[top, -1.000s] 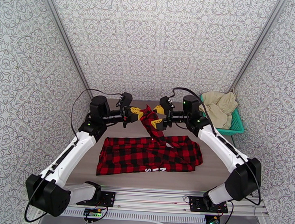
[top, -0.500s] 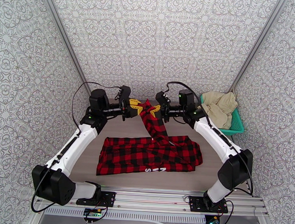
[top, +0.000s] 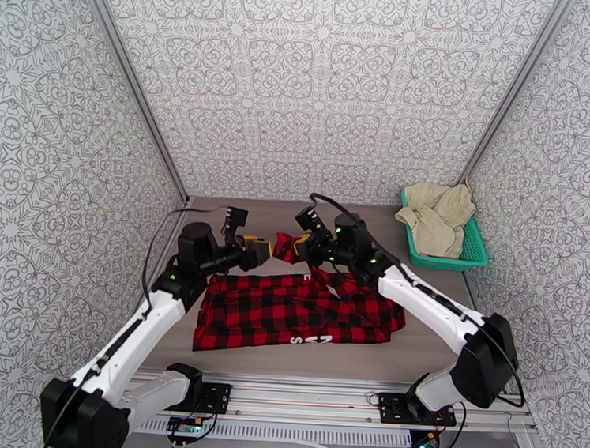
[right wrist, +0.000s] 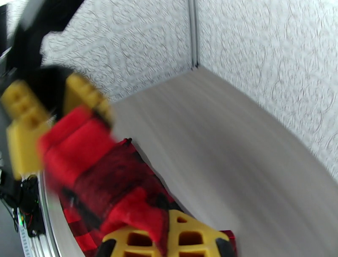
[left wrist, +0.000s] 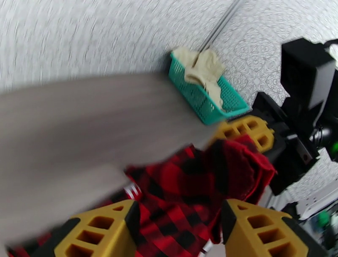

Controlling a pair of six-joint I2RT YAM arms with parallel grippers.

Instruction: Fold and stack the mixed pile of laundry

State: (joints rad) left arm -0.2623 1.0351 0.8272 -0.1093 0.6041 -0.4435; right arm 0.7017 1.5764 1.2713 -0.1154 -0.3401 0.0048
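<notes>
The red-and-black checked flannel shirt (top: 298,316) lies spread across the table's middle, one sleeve (top: 287,247) raised off it. My right gripper (top: 302,243) is shut on that sleeve's end; the right wrist view shows red cloth (right wrist: 97,169) pinched in my right gripper (right wrist: 167,236). My left gripper (top: 262,249) faces it from the left, open, fingers (left wrist: 97,230) apart just short of the sleeve end (left wrist: 236,169). Cream-beige cloth pieces (top: 438,216) lie heaped in the teal basket (top: 471,254).
The teal mesh basket (left wrist: 203,103) stands at the back right corner against the patterned wall. Patterned walls close in the table on three sides. Bare grey table (top: 248,214) lies behind the shirt. The arm bases' rail (top: 302,395) runs along the near edge.
The left gripper, shut on the sleeve end a second ago, has opened. The right gripper has shut on the sleeve. Both grippers have come down and nearer with it.
</notes>
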